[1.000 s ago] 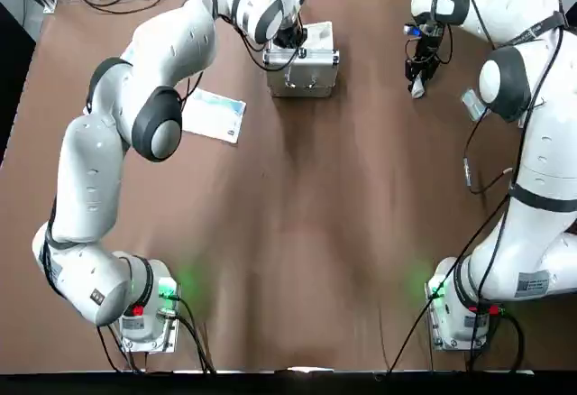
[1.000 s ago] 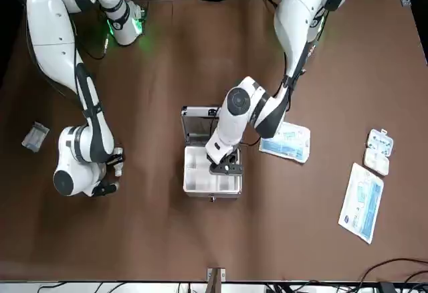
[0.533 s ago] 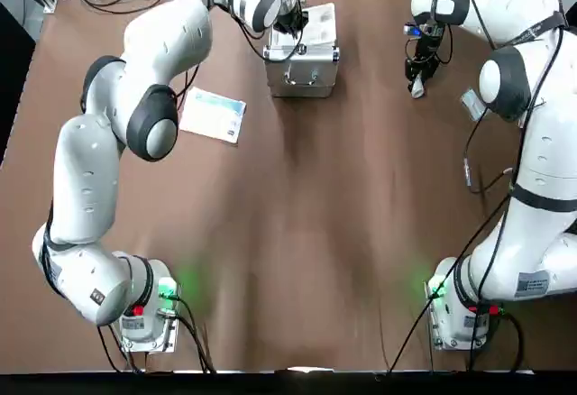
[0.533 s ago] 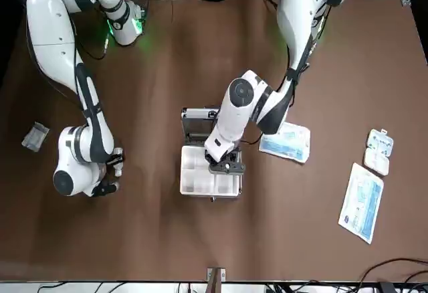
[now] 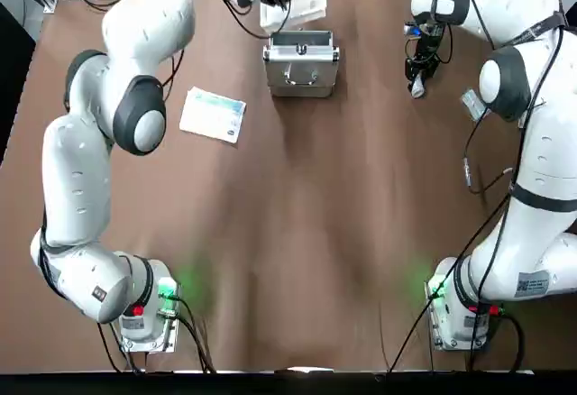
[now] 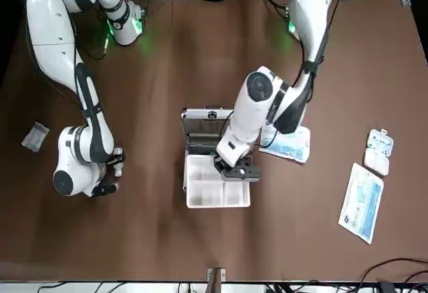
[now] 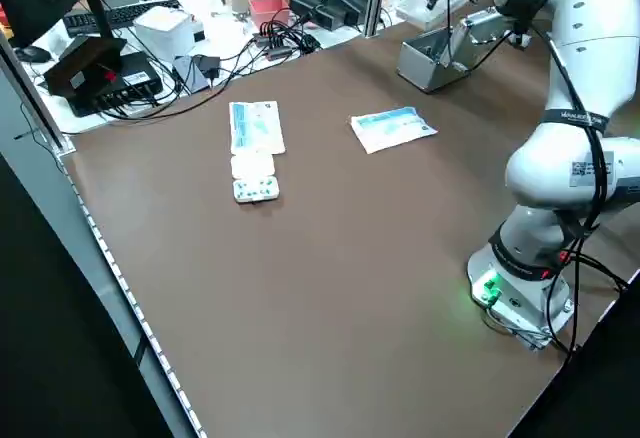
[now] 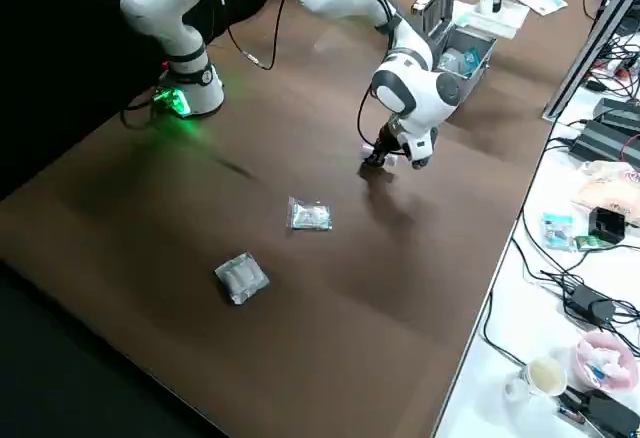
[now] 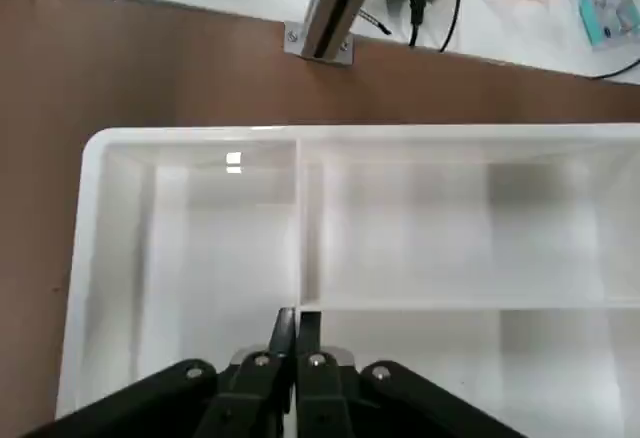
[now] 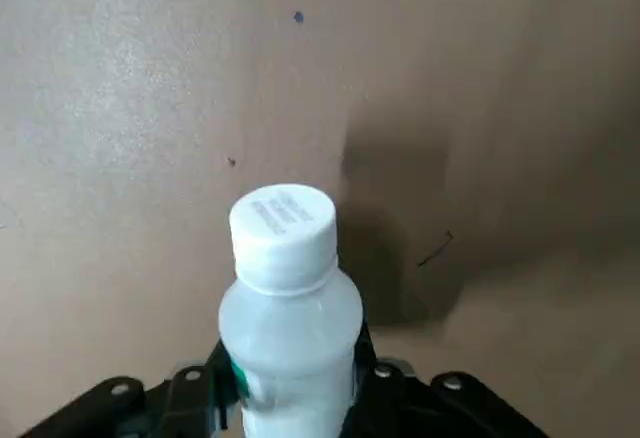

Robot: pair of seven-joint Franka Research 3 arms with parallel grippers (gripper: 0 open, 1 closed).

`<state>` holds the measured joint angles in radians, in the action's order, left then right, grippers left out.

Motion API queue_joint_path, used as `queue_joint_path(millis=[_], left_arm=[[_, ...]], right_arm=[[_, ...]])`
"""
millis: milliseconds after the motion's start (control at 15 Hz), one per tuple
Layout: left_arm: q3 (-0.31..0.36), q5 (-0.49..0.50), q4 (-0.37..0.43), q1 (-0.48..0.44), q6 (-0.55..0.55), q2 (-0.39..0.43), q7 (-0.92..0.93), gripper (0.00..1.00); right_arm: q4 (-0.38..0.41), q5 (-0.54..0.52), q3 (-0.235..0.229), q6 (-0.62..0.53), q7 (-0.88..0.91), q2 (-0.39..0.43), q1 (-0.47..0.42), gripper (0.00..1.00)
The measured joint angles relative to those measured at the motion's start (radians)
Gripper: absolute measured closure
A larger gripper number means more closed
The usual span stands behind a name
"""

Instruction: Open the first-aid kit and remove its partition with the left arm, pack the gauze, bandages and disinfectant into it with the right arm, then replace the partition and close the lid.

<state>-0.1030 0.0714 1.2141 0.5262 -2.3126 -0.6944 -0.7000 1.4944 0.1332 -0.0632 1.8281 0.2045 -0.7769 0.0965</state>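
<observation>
Brown matte worktop [image 5: 315,215] stretches under both arms, with cables and boxes crowding the benches beyond its far edge. On it stands the first-aid kit [image 6: 208,127], a ribbed silver metal case with its lid [image 5: 300,68] raised upright, the curved handle facing the robot.

Left tool [image 6: 236,171] is clamped on one inner wall of the partition [image 6: 217,190], its jaws pressed together on that thin divider, as the left wrist view shows. That pale, translucent plastic tray, split into several compartments with low walls, hangs clear of the case, just above it. To do this step well, I judge the arm should keep the tray level, since a pinch on one thin wall lets it swing, and set it down flat on bare worktop well apart from the case and from the blue-and-white printed packet [image 6: 286,142], leaving the right arm a free path.

Right tool [image 10: 290,383] is closed around the disinfectant [image 10: 288,288], a small smooth white bottle with a green band and ribbed white cap, held upright close to the worktop at the robot's right. Two crinkled clear packets [image 8: 308,216] lie farther to the right.
</observation>
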Motion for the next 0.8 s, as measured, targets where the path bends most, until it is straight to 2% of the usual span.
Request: queue_joint_path(millis=[267,467,800], left_arm=[[0.002,0.000,0.000,-0.049,0.015,0.050,0.000,0.96],[0.003,0.000,0.000,-0.108,0.074,0.077,0.030,0.96],[0.004,0.000,0.008,-0.207,0.212,0.079,0.192,0.96]], right_arm=[[-0.006,0.000,0.000,-0.021,0.000,0.000,0.001,0.54],[-0.029,0.006,0.001,-0.069,-0.002,0.001,0.002,0.54],[-0.059,0.069,0.001,-0.114,-0.008,0.012,0.002,0.54]])
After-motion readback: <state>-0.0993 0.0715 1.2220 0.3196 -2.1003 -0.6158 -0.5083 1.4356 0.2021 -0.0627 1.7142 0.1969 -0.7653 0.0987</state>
